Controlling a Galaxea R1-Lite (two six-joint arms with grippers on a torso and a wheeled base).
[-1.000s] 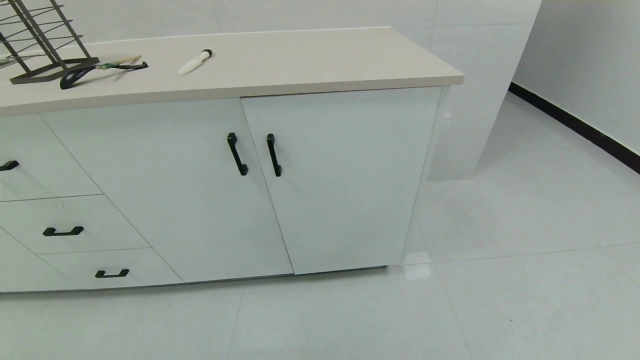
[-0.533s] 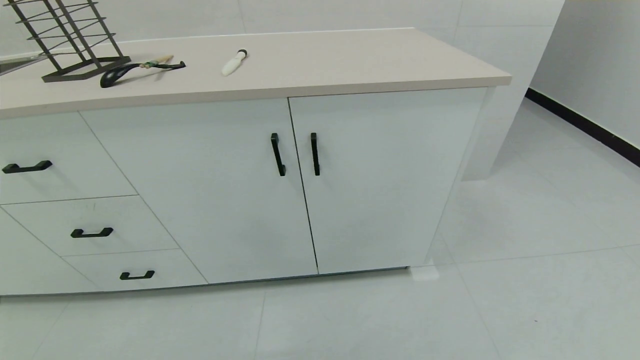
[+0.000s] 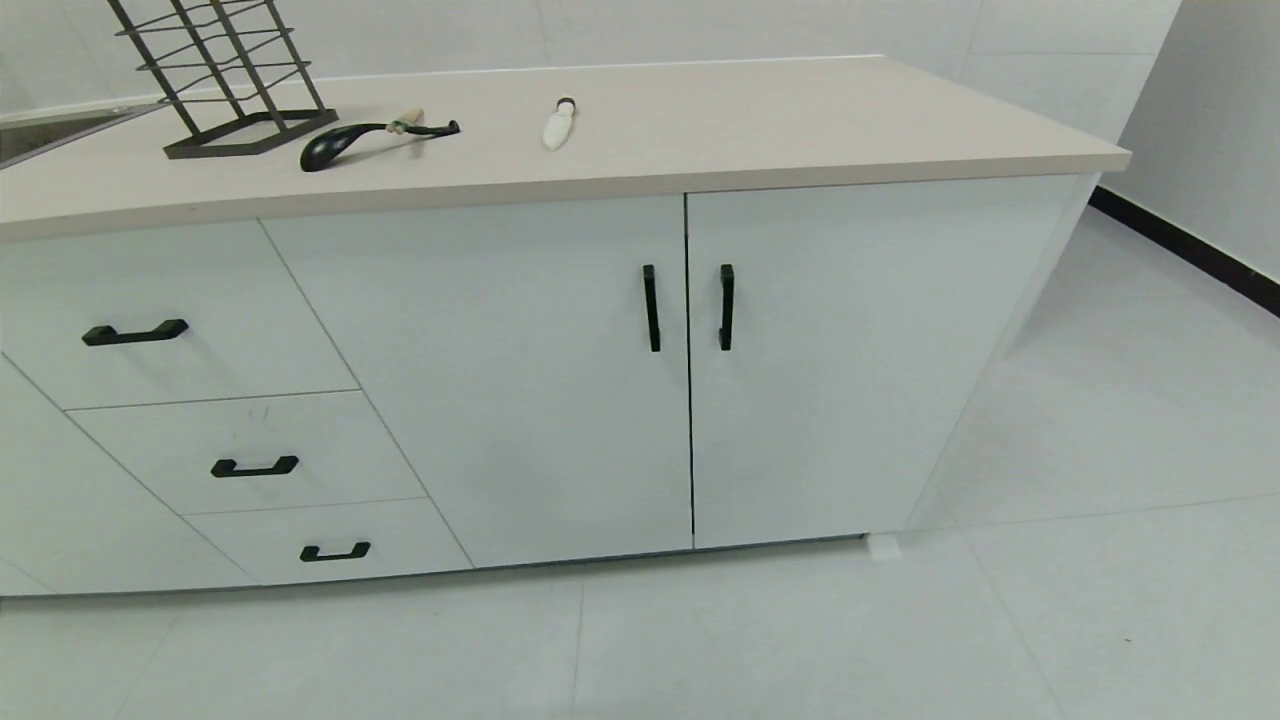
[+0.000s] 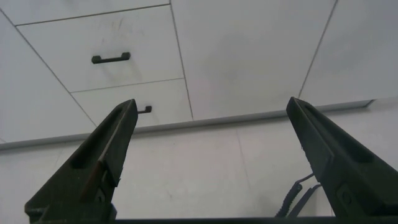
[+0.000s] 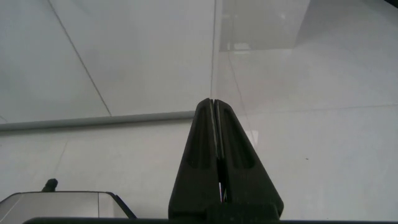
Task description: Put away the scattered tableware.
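Whole head view slides over vs 1 s ago: cabinet, counter [image 3: 800,120] and utensils all shift toward the robot's right together, so it's the camera moving left, not the things moving. Nothing on the counter shifts rel. to anything else.

Tableware lies toward the counter's back-left. The black ladle [image 3: 330,148] is just beside the wire rack [image 3: 235,90], its handle next to a wooden-handled piece [image 3: 405,120]. A white-handled utensil [image 3: 556,125] lies further right, apart from both. A sink [image 3: 50,130] edge comes in at far left.

Left gripper [image 4: 210,109] is held up w/ jaws wide apart and nothing between, facing the drawers [image 4: 93,37]. Right gripper [image 5: 214,109] has jaws pressed together, empty, well above the floor [image 5: 311,162].

Judgement: approach phase, nothing picked yet. The move brings rack + utensils nearer centre, prob. to line up a reach.
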